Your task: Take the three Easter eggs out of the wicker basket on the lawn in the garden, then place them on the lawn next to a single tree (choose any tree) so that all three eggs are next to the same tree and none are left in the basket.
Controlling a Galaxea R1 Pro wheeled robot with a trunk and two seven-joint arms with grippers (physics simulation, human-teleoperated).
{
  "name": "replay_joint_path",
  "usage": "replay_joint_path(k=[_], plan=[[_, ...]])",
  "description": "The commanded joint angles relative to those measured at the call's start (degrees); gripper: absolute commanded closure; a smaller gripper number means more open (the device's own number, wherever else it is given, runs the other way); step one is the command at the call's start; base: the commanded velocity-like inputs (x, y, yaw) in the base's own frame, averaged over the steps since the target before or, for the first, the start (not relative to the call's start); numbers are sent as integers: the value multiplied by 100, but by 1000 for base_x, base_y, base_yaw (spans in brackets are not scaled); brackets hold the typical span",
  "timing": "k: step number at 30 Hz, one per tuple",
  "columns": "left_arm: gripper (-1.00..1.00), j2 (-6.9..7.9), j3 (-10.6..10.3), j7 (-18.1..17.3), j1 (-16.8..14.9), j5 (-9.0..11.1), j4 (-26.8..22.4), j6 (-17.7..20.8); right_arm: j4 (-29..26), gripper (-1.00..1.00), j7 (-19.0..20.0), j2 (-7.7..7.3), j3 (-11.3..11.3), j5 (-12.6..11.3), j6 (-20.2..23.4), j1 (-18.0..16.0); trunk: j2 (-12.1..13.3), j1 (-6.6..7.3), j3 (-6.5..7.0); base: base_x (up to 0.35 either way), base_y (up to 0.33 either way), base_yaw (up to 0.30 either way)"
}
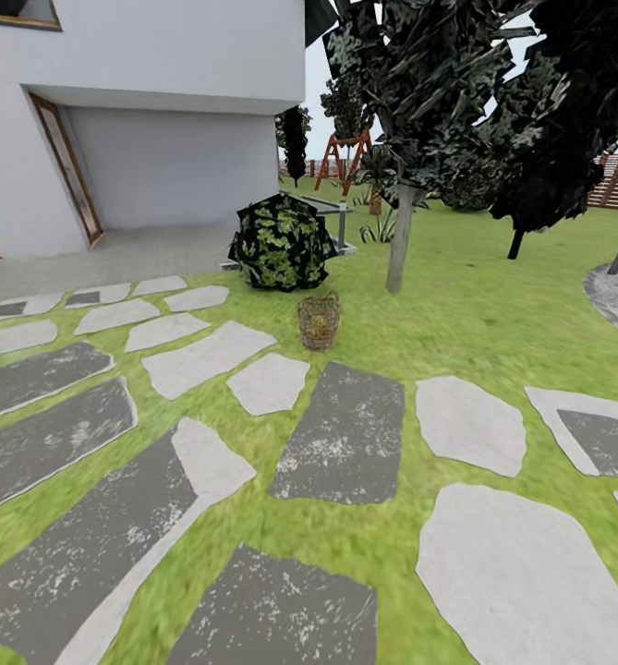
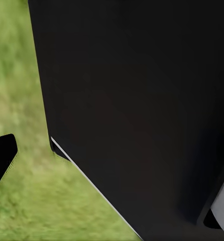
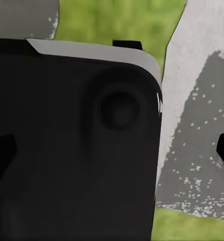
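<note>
Wicker basket we log upright on the lawn, near the tree, bush left; gripper states we cannot tell.

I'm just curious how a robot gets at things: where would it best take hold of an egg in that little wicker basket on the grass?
Probably from straight above. The wicker basket stands upright on the lawn with its mouth open upward, and its woven wall blocks any sideways reach. Something yellowish shows through the weave, too blurred to pick a grip spot; likely across an egg's narrow sides.
</note>
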State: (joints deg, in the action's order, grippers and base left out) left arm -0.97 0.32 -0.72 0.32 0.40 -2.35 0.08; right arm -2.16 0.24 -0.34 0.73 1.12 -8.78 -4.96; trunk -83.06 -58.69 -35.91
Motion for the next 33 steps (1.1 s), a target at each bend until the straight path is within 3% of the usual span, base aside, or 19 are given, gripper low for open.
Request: replay_joint_path(k=[1, 33], plan=[[-100, 0, 3, -7, 3, 4, -11, 1, 5, -100, 2, -1, 5, 11, -18, -2, -2, -3, -4, 331, 0, 0], [-100, 0, 3, -7, 3, 4, -11, 1, 5, -100, 2, -1, 6, 11, -13, -2, -2, -3, -4, 331, 0, 0]])
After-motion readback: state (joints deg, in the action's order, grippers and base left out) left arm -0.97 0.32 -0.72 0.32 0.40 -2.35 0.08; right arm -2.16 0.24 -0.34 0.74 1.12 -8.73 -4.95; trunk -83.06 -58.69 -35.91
